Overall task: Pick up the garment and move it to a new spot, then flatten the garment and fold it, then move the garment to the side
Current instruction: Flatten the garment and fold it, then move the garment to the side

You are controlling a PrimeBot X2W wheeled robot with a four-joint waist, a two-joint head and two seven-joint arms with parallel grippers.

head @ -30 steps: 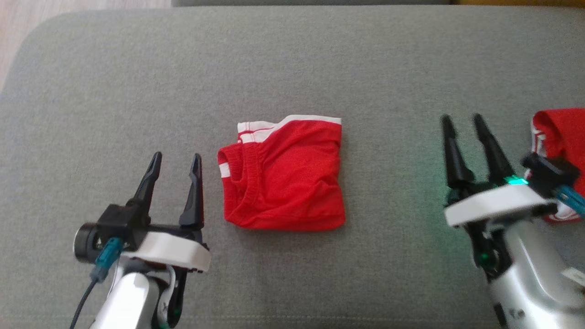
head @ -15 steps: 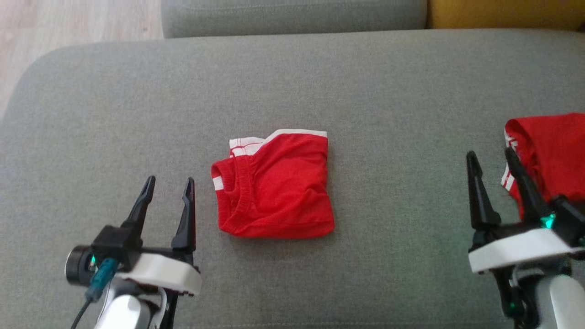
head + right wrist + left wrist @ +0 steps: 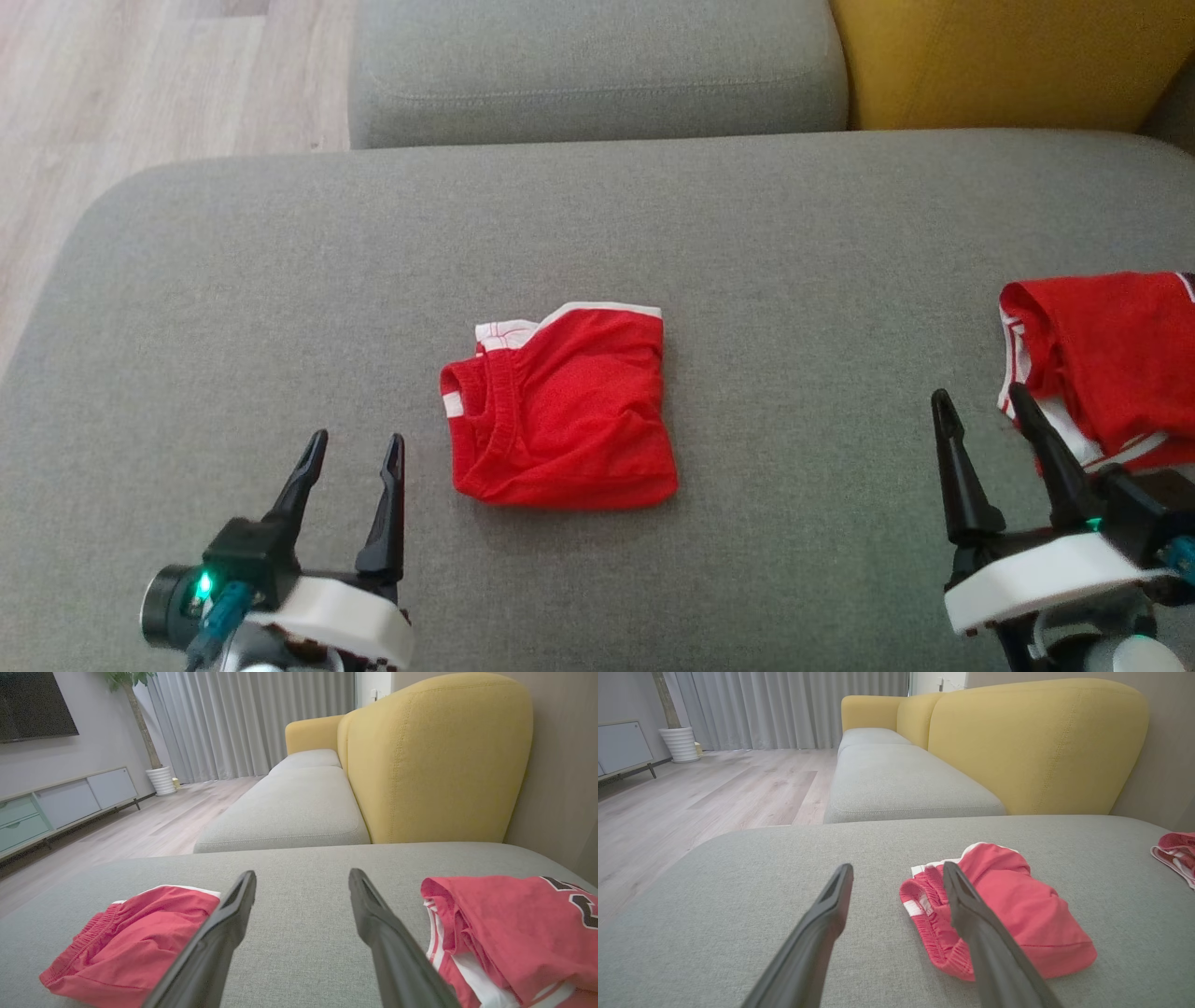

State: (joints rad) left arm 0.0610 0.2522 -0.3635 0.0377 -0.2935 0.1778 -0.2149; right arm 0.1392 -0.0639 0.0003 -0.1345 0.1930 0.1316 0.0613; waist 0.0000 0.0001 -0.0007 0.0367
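The garment [image 3: 565, 411] is red with white trim and lies folded into a small square in the middle of the grey sofa cushion [image 3: 653, 215]. My left gripper [image 3: 358, 436] is open just left of it, near the cushion's front, with nothing between its fingers. In the left wrist view the garment [image 3: 1017, 914] lies beside and behind the right finger of that gripper [image 3: 897, 867]. My right gripper [image 3: 977, 392] is open and empty far to the right. In the right wrist view the garment [image 3: 131, 938] lies at the lower left of the right gripper [image 3: 302, 873].
A second red garment [image 3: 1111, 364] with white stripes and dark lettering lies at the cushion's right edge, just right of my right gripper; it shows too as the second garment [image 3: 504, 924]. Behind are another grey seat [image 3: 588, 65], a yellow backrest [image 3: 999, 56] and wooden floor [image 3: 140, 84].
The head camera has tilted up, so the whole picture slid down. Beyond that shift, both open grippers have drawn back toward me, away from the folded garment, which lies unchanged.
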